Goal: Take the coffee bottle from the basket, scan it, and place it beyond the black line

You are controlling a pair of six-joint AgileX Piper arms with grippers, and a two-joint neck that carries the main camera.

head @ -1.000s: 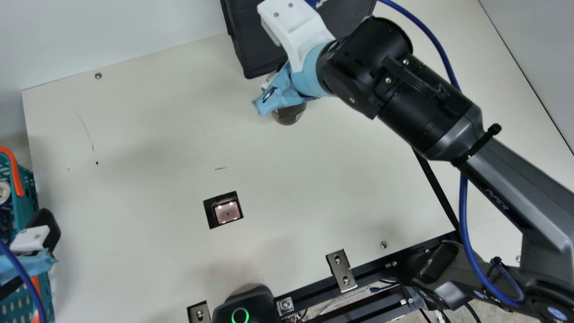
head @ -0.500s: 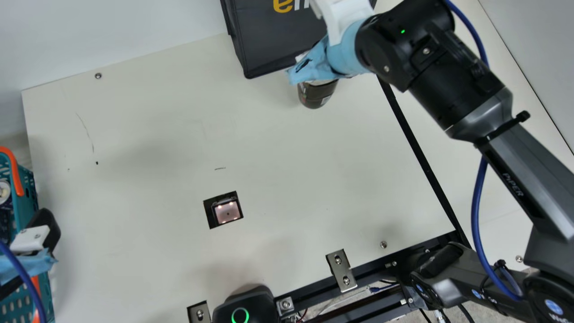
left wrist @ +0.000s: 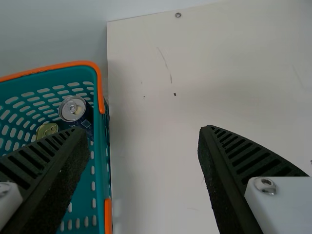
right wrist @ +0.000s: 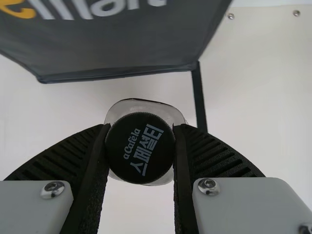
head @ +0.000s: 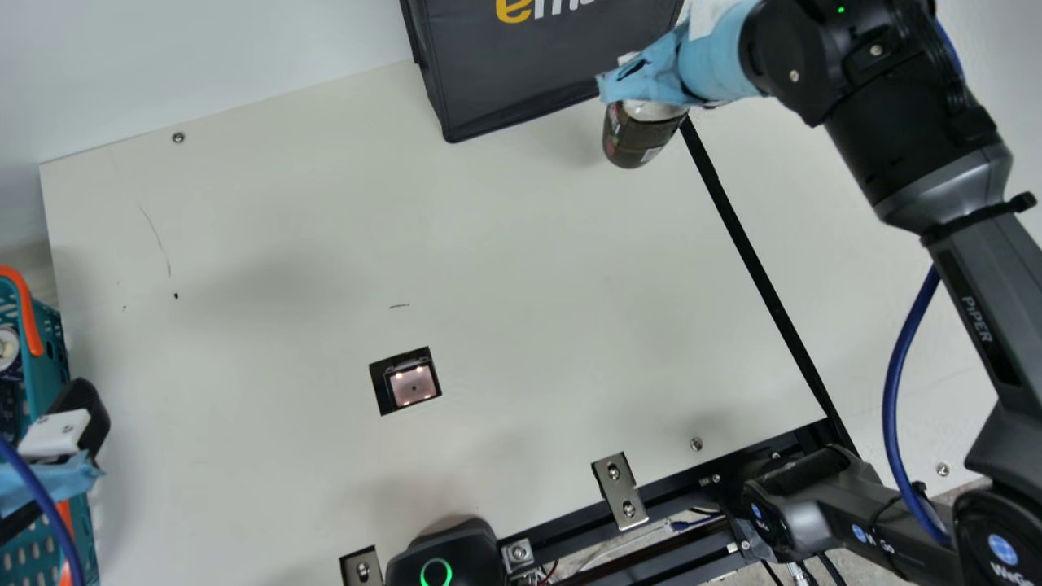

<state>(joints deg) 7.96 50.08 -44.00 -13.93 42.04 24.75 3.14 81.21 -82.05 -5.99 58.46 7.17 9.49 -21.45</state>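
Right pincer [head: 645, 80] clamped on coffee bottle [head: 637, 140] at its cap, beside black line [head: 761, 268], near tabletop's [head: 285, 244] far edge. Left pincer [head: 80, 442] open at basket [head: 29, 313].

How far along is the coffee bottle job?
Done: the dark, round-capped coffee bottle is out of the teal plastic basket. In hand: the right gripper holds it near the straight black line. Scanning can't be confirmed. Left: setting it down beyond the line.
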